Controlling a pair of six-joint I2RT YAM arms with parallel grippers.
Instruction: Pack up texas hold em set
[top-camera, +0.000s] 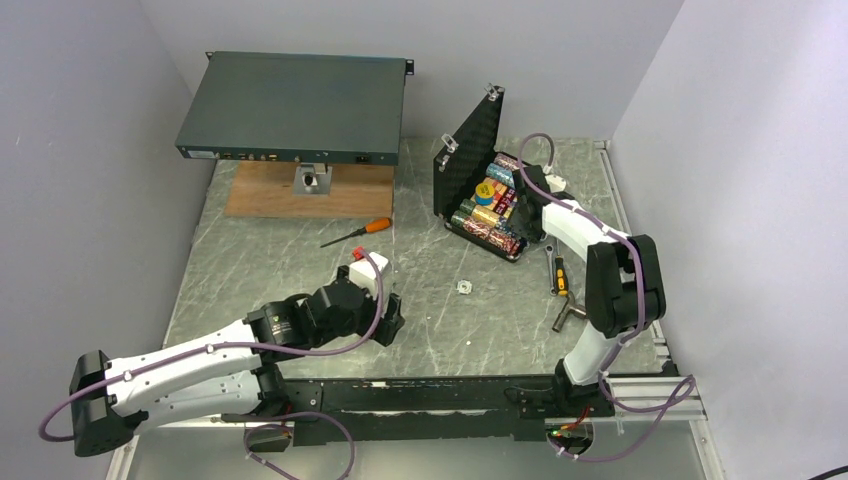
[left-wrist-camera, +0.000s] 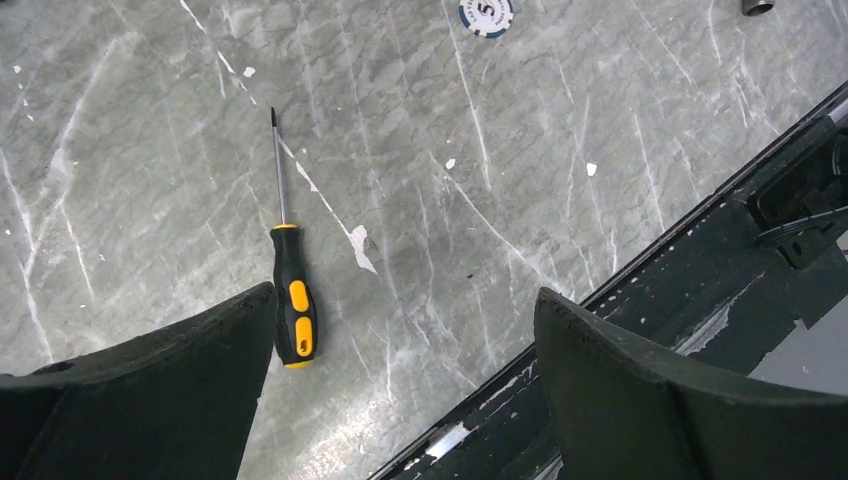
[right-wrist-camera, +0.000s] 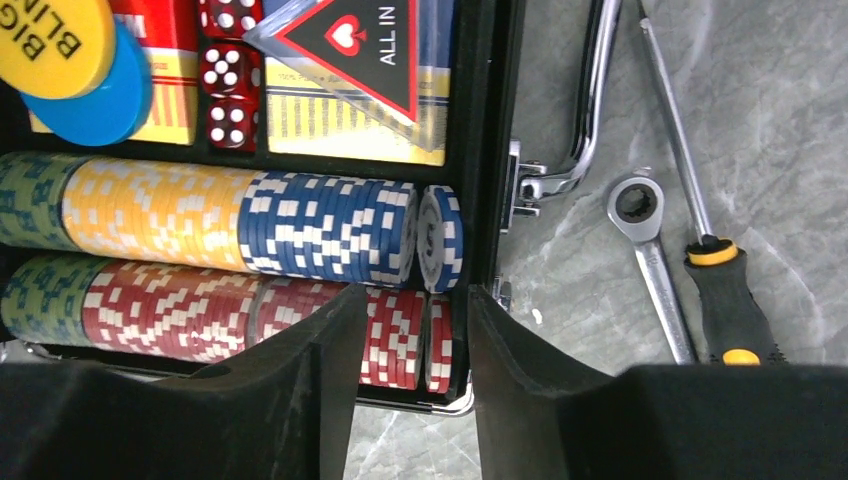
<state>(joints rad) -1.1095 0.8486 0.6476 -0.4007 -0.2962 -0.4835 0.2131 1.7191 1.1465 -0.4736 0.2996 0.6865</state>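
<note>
Fingers (right-wrist-camera: 300, 400) of the right gripper (right-wrist-camera: 415, 293) stand parted, clamped on nothing, straddling the end red chips (right-wrist-camera: 437, 345) of the lower row, bottom centre of the right wrist view. That gap is widening, so I read it as letting go, not picking. The case (top-camera: 470, 150) sits upper right of centre in the overhead view, its lid propped up so the rows stay reachable. Lower left, the left gripper (left-wrist-camera: 405, 295) is spread wide and empty, well above the table (top-camera: 300, 270) beside a black-and-yellow screwdriver (left-wrist-camera: 293, 310), which is no part of the set. One loose chip (top-camera: 463, 287) waits mid-table, likely the next target.
</note>
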